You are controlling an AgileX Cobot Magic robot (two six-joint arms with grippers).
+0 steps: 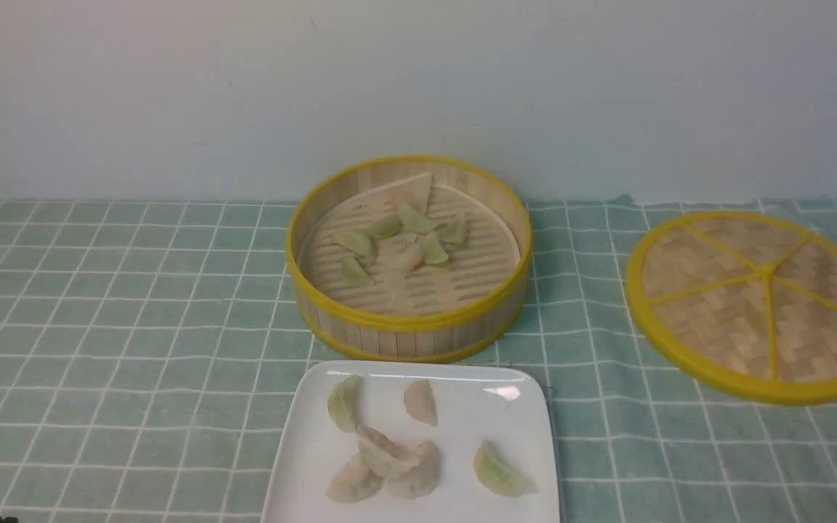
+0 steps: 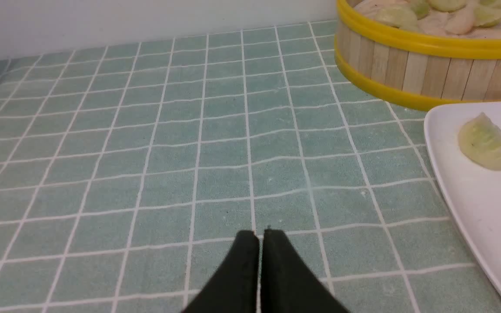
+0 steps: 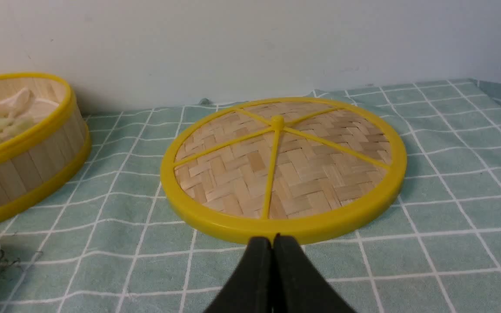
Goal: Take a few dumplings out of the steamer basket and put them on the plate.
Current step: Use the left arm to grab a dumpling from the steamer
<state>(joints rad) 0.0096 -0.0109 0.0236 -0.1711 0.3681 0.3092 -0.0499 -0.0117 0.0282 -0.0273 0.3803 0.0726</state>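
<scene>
- Clenched: left tool (image 2: 261, 237), right tool (image 3: 272, 243).
- Lying on plate (image 1: 462, 392): six dumplings (image 1: 386, 454), three clustered.
- Scattered inside steamer basket (image 1: 404, 341) beyond: more dumplings (image 1: 415, 218).

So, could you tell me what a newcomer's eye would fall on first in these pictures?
Probably the steamer basket with its bright yellow rims, standing at the middle of the cloth near the wall, green and pale dumplings inside. Next might come the yellow-ribbed lid lying flat to its right, then the glossy white plate just in front of the basket, with more dumplings on it.
</scene>
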